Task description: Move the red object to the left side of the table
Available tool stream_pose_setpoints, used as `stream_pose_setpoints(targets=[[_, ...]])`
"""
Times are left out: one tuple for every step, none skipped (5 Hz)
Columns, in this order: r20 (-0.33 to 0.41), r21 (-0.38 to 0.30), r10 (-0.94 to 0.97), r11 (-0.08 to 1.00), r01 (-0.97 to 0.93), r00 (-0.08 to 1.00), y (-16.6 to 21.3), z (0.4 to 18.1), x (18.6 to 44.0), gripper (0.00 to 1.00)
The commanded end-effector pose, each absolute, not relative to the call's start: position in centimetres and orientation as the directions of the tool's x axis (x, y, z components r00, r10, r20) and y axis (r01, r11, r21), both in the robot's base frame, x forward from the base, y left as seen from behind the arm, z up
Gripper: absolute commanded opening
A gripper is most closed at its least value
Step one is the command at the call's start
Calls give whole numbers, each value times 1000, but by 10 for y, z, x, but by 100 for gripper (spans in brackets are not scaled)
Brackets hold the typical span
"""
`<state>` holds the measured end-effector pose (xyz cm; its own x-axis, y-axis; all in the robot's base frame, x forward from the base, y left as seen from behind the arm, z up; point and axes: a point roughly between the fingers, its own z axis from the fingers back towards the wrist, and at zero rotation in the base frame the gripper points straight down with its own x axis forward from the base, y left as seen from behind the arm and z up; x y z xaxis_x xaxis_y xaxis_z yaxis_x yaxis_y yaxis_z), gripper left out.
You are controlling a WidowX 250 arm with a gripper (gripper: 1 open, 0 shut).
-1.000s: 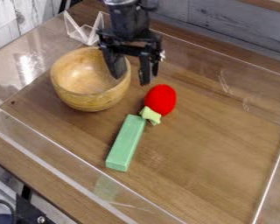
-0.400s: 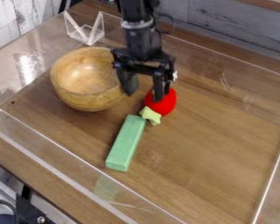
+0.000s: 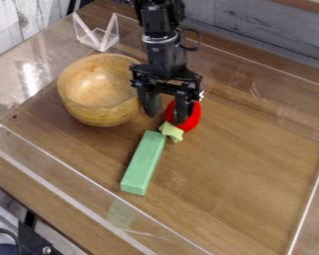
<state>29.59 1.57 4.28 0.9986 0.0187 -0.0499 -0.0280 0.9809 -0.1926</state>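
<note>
Apparently the hand is at the grasping step, its fingers around the red toy, right of the wooden bowl toward the table's back edge; whether they grip it, I cannot tell. Next, it should secure the toy, then lift it toward the left edge, clearing the bowl, which looks empty.

We see the upper part of the red toy hidden behind the hand; the arm is cut off at the top edge.
</note>
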Motion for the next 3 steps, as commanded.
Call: stream_pose_setpoints(targets=[[-5, -187, 11, 982, -12, 1000, 14, 54, 302, 0], [9, -193, 24, 981, -22, 1000, 17, 65, 300, 0], [27, -203, 40, 979, -34, 999, 22, 80, 297, 0]])
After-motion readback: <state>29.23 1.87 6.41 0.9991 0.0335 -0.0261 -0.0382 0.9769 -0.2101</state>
